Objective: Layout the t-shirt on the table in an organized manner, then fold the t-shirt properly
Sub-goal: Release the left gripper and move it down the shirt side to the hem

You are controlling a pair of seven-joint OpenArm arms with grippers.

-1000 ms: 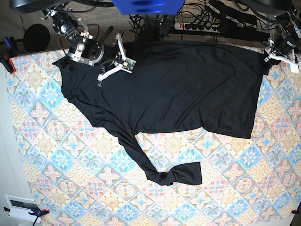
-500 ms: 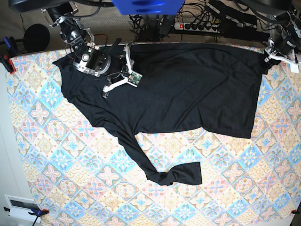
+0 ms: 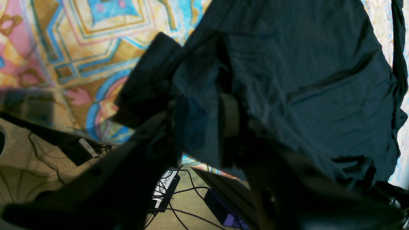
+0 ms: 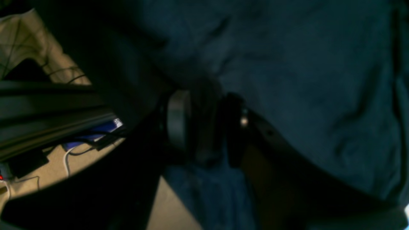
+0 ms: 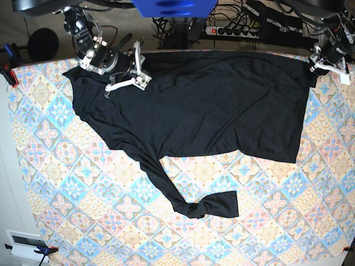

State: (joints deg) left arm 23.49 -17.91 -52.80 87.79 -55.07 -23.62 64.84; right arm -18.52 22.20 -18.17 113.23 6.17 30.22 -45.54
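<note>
Base view: t-shirt spread over far half of table, one sleeve trailing toward near side, twisted at cuff. Right gripper over far left edge of shirt, white fingers apart; grip on cloth not discernible. Left gripper at far right corner of shirt.

Left wrist view: left gripper part open over bunched black fabric at table edge, cloth filling gap between fingers.

Right wrist view: dark. Right gripper, jaws slightly apart, black fabric lying between them; hold uncertain.
</note>
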